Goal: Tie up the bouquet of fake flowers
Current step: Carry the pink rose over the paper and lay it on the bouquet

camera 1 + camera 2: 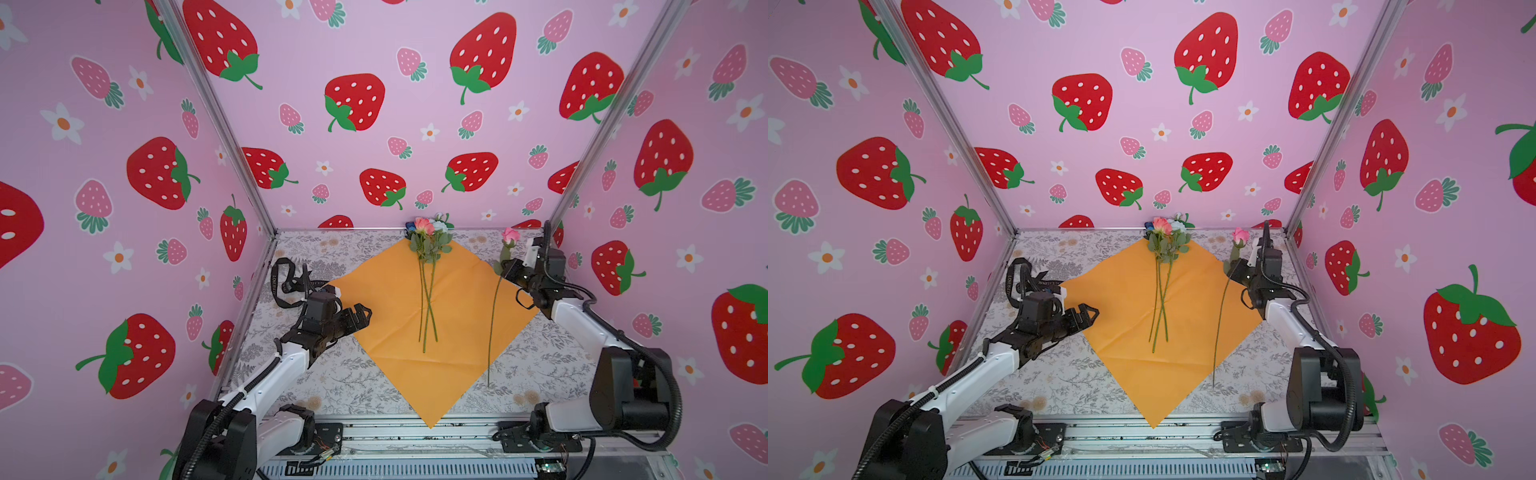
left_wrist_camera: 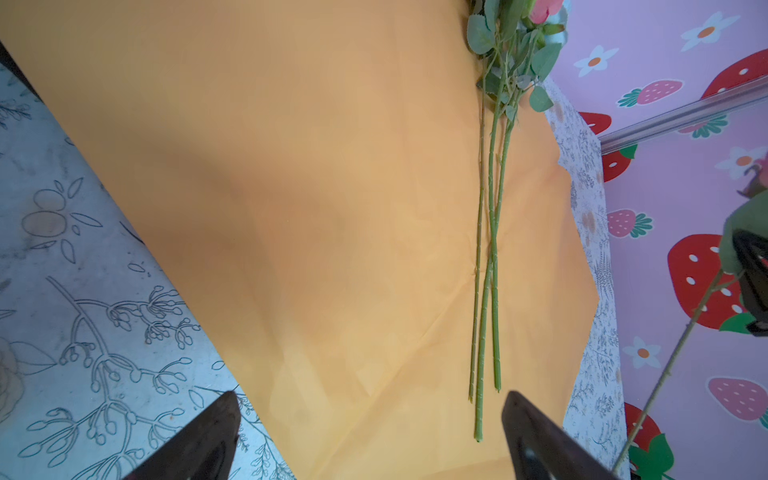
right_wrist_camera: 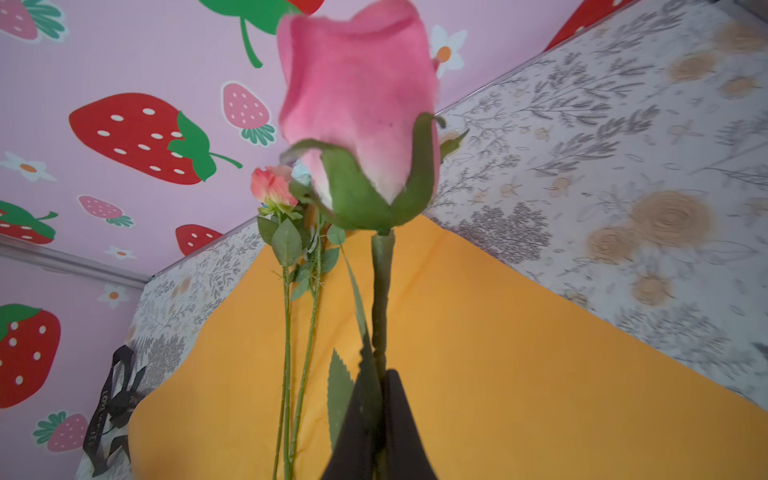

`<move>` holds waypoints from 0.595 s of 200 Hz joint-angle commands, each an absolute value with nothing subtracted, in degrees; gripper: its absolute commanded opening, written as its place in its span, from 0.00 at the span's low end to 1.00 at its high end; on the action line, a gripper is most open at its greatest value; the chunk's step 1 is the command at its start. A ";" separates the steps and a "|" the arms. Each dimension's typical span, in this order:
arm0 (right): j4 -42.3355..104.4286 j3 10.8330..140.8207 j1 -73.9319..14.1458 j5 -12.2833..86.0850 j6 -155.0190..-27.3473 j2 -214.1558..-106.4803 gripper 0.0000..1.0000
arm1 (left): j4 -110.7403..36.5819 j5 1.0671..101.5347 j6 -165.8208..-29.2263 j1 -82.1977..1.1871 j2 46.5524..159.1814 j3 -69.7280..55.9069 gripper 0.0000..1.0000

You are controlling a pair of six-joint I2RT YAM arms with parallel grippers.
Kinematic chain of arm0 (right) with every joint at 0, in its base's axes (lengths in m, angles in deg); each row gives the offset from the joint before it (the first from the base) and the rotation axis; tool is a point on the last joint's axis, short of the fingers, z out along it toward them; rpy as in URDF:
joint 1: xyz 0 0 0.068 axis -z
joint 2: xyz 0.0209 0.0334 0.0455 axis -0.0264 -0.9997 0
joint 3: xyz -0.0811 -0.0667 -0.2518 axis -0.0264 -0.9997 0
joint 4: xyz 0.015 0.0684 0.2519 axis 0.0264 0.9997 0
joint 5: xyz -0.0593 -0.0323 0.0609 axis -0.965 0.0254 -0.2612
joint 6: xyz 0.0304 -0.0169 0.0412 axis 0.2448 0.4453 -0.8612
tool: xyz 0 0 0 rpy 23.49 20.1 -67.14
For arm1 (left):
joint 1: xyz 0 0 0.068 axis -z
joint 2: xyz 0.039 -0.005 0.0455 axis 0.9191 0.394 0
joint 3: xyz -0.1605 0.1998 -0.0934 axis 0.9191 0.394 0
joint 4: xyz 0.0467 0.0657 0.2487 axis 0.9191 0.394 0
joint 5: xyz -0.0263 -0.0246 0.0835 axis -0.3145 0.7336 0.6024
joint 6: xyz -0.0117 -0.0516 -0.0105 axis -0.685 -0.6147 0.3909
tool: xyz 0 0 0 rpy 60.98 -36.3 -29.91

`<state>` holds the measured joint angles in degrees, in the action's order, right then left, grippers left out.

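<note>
Three stems of the bouquet of fake flowers (image 1: 428, 266) lie centred on the orange paper (image 1: 374, 299), ready for wrapping. The right gripper (image 1: 505, 268) is clenched on a fourth stem, the pink rose (image 1: 511, 236), presumably to add it; the left gripper (image 1: 360, 315) hovers released at the paper's left corner.

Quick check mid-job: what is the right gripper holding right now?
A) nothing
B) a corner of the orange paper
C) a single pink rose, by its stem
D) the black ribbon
C: the right gripper is shut on the stem of the pink rose, apart from the other flowers lying on the orange paper; the black ribbon lies across the table on the left.
</note>
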<state>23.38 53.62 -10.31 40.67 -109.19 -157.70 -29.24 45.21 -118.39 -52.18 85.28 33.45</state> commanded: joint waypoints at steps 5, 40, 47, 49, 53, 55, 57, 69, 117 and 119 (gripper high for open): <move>20.31 59.23 -14.99 38.66 -110.39 -163.99 0.00 | -30.01 45.04 -119.18 -51.48 85.26 33.09 0.99; 18.59 66.50 -18.94 38.29 -111.94 -172.79 0.00 | -29.44 46.14 -120.29 -50.28 83.89 33.05 0.99; 18.29 67.80 -19.45 38.35 -112.33 -174.54 0.00 | -29.35 46.54 -120.47 -50.06 83.61 33.16 0.99; 18.28 68.17 -19.55 38.40 -112.44 -175.06 0.00 | -29.34 46.64 -120.47 -50.02 83.51 33.16 0.99; 18.23 69.10 -19.80 38.56 -112.77 -175.98 0.00 | -29.25 46.81 -120.55 -49.88 83.40 33.18 0.99; 18.20 69.51 -19.90 38.56 -112.88 -176.50 0.00 | -29.19 46.92 -120.60 -49.84 83.35 33.14 0.99; 18.19 69.90 -20.02 38.54 -113.04 -176.93 0.00 | -29.17 47.00 -120.70 -49.79 83.31 33.17 0.99; 18.03 72.31 -20.64 38.97 -113.62 -179.56 0.00 | -28.87 47.23 -120.73 -49.60 83.30 33.00 0.99; 17.25 80.06 -21.88 39.36 -117.28 -187.93 0.00 | -28.46 47.71 -120.56 -48.84 83.83 32.21 0.99; 17.23 80.33 -21.94 39.29 -117.46 -188.18 0.00 | -28.46 47.74 -120.60 -48.84 83.85 32.17 0.99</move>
